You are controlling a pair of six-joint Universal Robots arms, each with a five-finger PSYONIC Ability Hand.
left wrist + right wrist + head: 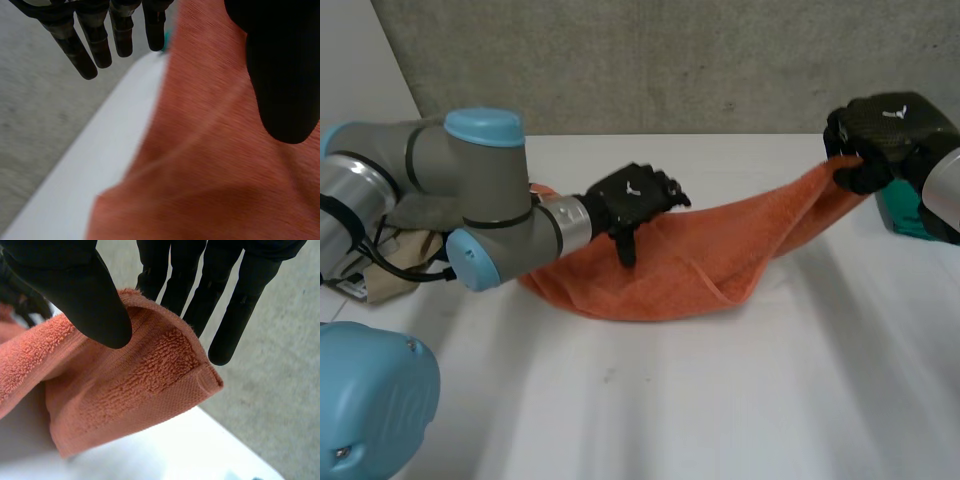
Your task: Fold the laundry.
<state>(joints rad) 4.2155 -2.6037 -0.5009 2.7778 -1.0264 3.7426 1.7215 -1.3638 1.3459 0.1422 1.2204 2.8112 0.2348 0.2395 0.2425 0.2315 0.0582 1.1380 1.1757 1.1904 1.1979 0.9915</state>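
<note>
An orange towel [670,265] lies bunched across the middle of the white table [700,400], and its right end rises off the surface. My right hand [880,135] holds that raised end up: in the right wrist view the thumb [75,290] pinches a corner of the towel [140,385] against straight fingers. My left hand [635,200] sits over the towel's left part, with its thumb pointing down onto the cloth. In the left wrist view its fingers [85,45] reach out straight past the towel's far edge, and the thumb [282,75] lies over the orange towel [210,175].
A teal object [902,215] sits on the table under my right forearm. A beige cloth [405,262] lies at the left beneath my left arm. A grey wall runs behind the table's far edge [720,137].
</note>
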